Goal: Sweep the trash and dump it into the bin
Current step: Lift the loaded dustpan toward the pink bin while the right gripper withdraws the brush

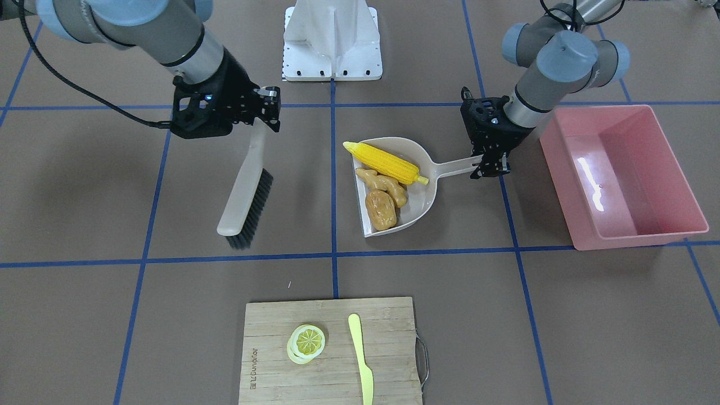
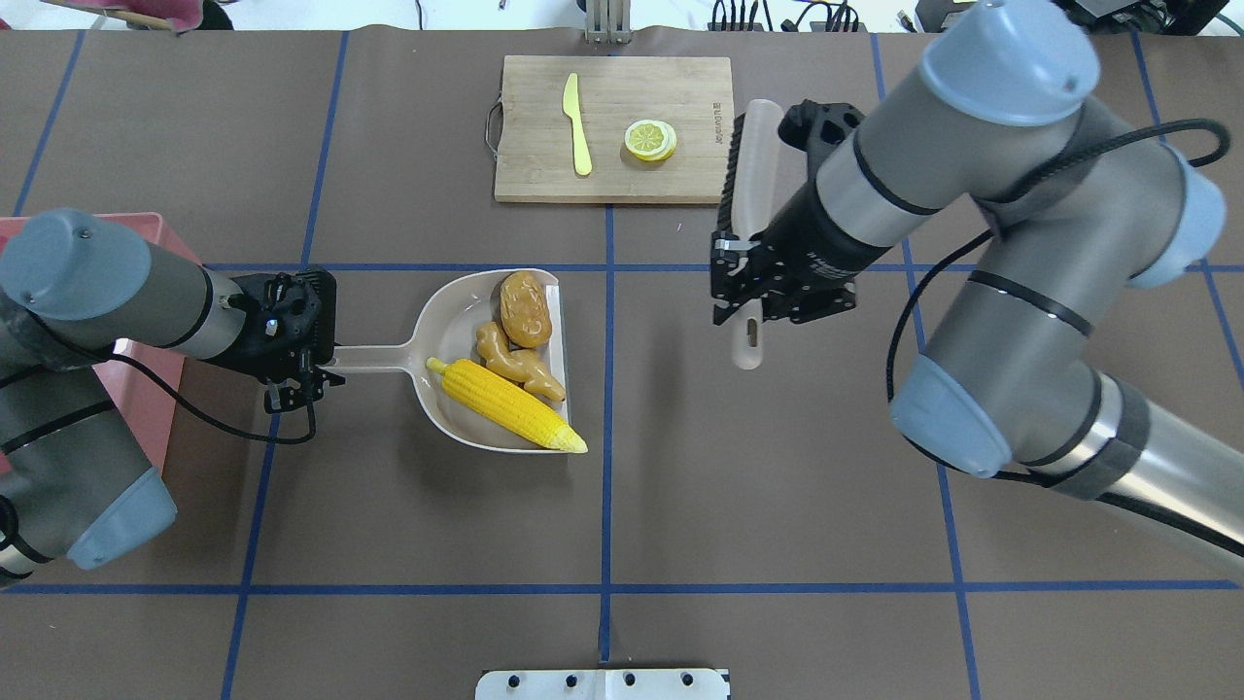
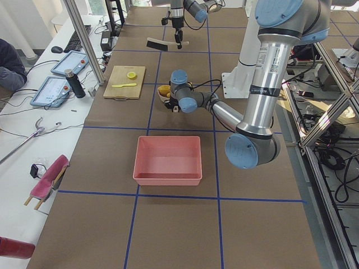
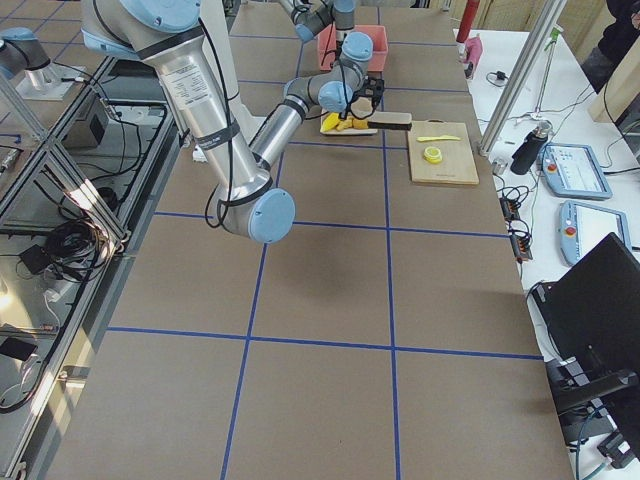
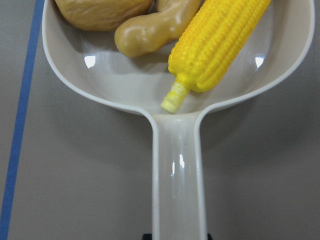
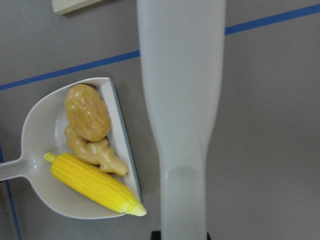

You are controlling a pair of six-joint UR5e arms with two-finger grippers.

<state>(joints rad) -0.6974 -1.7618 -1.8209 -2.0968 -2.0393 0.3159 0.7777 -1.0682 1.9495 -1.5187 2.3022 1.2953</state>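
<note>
While left fingers [image 1: 502, 164] clamp dustpan handle [image 1: 453, 166], right fingers [image 1: 271, 94] clamp brush [image 1: 247, 191]

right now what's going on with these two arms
The sweeping looks done: the corn cob, ginger root and potato lump all lie in the dustpan. The left gripper has its jaws shut on the dustpan's handle, with the pink bin empty beside it. The right gripper holds the brush off to the side, apart from the pan.

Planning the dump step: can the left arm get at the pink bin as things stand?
Probably yes. The left claw, shut on the dustpan, sits right beside the bin, with nothing standing between them.
</note>
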